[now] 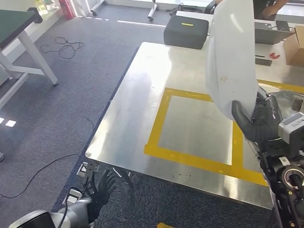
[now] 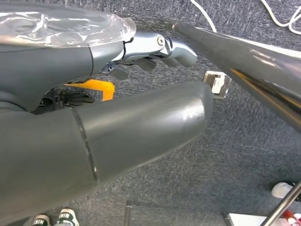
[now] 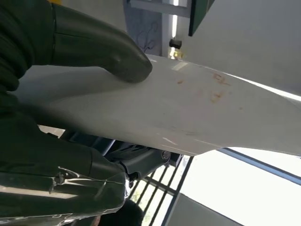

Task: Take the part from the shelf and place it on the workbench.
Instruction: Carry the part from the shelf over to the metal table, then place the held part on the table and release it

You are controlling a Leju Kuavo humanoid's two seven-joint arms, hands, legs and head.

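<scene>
Right hand: at 3 o'clock in the head view, thumb and fingers clamped on lower end of white curved part, held upright above the workbench, over the right side of the yellow taped square. In the right wrist view, thumb pressed flat on the white surface.

Left hand: at 7 o'clock, low beside the bench's near edge, above grey carpet; fingers spread, nothing held.

Dark case: at 12 o'clock, far end of bench.

Cardboard box: at 2 o'clock.
</scene>
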